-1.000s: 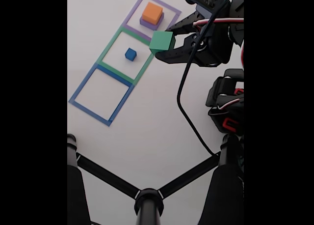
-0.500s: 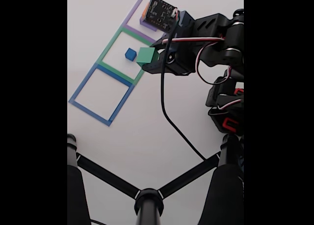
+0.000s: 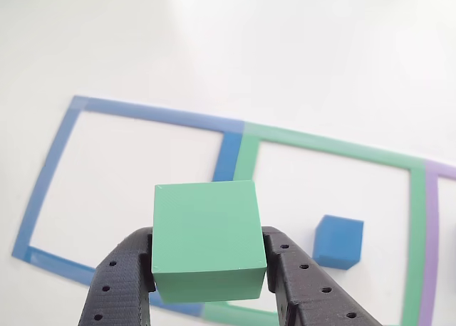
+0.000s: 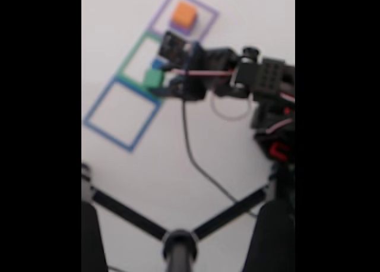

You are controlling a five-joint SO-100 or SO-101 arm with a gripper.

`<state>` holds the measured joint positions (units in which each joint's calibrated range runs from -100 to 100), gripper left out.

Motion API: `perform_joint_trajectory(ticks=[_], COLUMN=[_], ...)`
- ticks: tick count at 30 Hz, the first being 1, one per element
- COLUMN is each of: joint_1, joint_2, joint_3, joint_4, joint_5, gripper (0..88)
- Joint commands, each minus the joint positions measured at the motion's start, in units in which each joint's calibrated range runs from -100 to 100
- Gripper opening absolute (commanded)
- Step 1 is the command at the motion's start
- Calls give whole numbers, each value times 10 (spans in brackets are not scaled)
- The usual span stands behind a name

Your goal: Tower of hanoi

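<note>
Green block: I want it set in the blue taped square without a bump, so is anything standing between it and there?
Nothing visible does. The gripper holds the green block; the blue square looks bare, and the blue cube sits aside in the green square.

No legible text, label, brand, number or sign on any surface in view.

Gripper point(image 3: 208, 269), other view: two black perforated fingers point(image 3: 120, 287) enter from the bottom edge, one on each side of the green block point(image 3: 206, 237), pressed against its flanks; the block is clamped between them and raised clear of the surface. Fixed view, blurred: arm point(image 4: 237, 76) reaches from the right edge toward the left, roughly level; gripper point(image 4: 160, 82) at its left end; black cable point(image 4: 190, 147) trails down from the wrist.
</note>
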<state>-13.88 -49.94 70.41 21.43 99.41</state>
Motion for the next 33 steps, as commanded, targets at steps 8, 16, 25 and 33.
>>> perform_joint_trajectory(ticks=[8,16,25,33], joint_1=[-54,-69,-85,-86], joint_2=[144,314,464,563], joint_3=[101,105,72,-6], joint_4=[-339,-557,-685,-700], joint_5=[6,6,6,6], gripper=[125,125,125,124])
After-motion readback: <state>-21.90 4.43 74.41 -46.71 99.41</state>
